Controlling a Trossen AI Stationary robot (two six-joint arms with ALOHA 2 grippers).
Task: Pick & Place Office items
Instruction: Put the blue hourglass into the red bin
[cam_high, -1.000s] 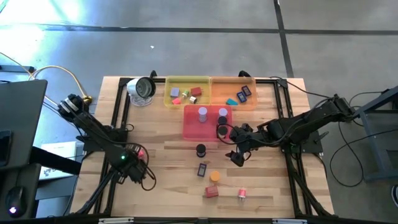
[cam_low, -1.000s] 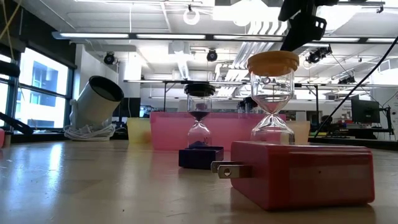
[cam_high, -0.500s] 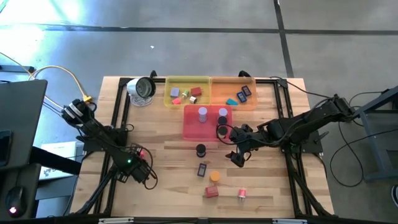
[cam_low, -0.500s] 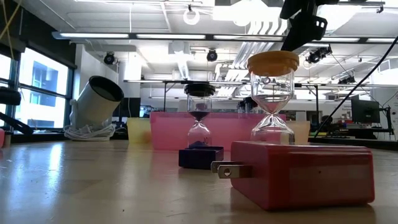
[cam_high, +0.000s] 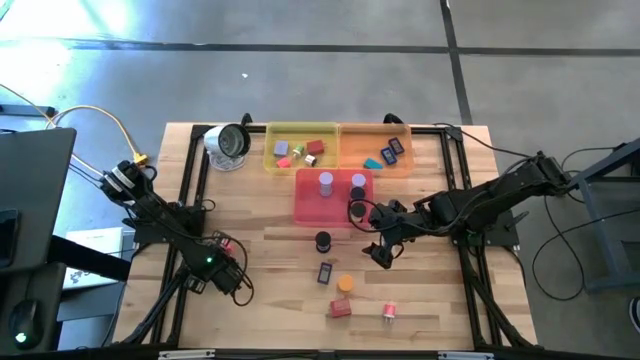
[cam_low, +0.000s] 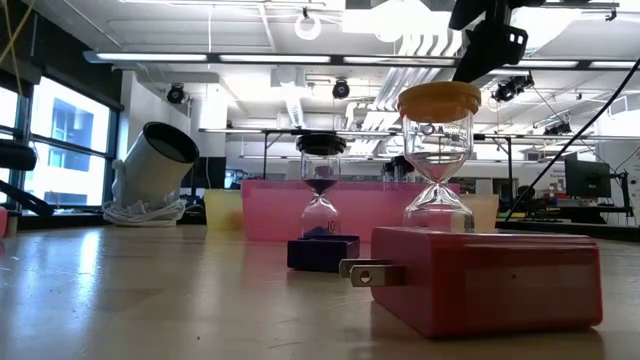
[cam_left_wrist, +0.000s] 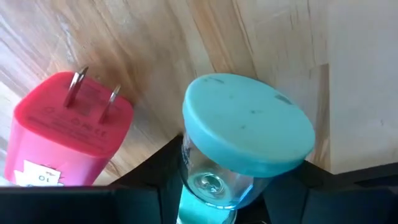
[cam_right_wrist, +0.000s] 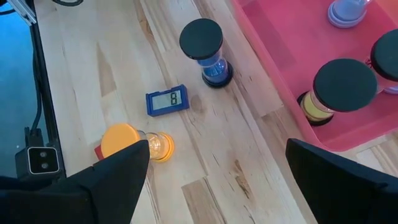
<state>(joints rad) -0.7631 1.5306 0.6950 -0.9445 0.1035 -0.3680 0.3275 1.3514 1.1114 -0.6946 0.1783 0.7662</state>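
Pale wood-grain counter (cam_left_wrist: 273, 37), smooth; clear glossy glass hourglass (cam_left_wrist: 214, 177) under matt teal plastic cap; glossy red plastic plug block (cam_left_wrist: 59, 134), metal prongs.

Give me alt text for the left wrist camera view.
A teal-capped sand timer stands between the left gripper's dark fingers, seen from above. Beside it on the wooden table lies a pink plug adapter, its two metal prongs pointing up toward the camera.

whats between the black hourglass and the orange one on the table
The small blue timer lies between the black hourglass and the orange hourglass, clearest in the right wrist view.
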